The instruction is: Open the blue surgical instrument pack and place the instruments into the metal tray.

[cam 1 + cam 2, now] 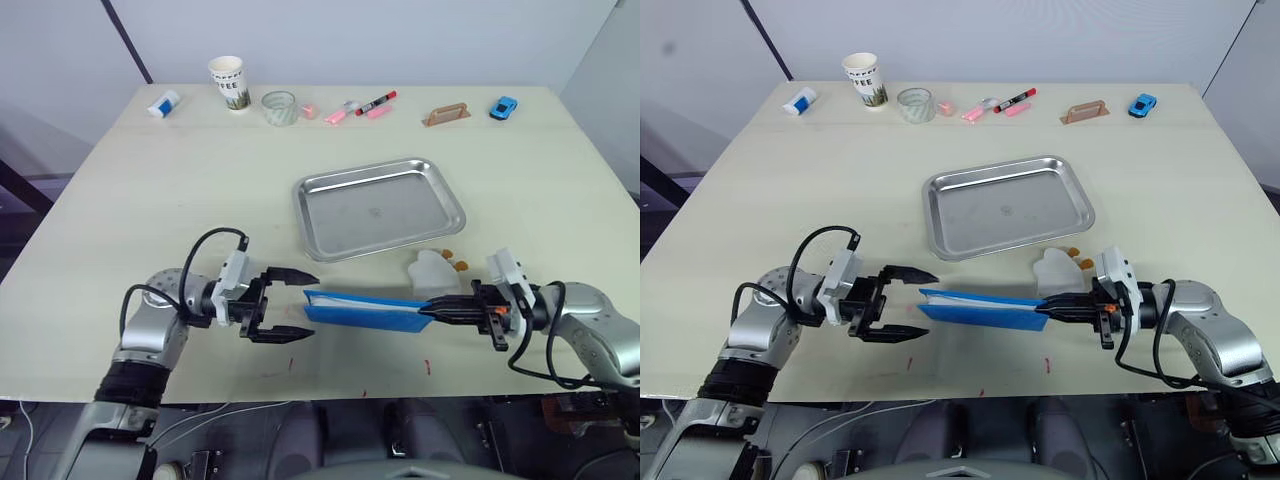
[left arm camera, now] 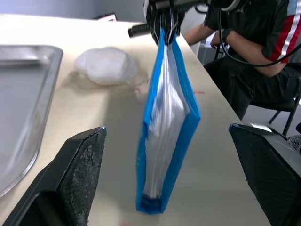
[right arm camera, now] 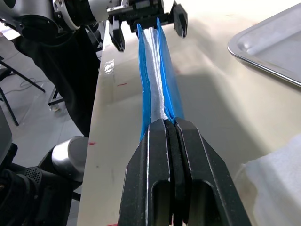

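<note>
Even, bright overhead lighting; soft shadows and mild glare are noted.

The counter is lit evenly and brightly in the head views, with no dim corners. Soft reflections are seen on the metal tray, brightest along its rim, without blown-out glare. A diffuse shadow is cast on the counter below the blue surgical instrument pack, and short shadows lie beside the small things along the far edge. In the left wrist view the near fingers are slightly out of focus, and the person's sleeve in the background is soft. In the right wrist view the pack's shadow falls broad and grey toward the tray.
</note>
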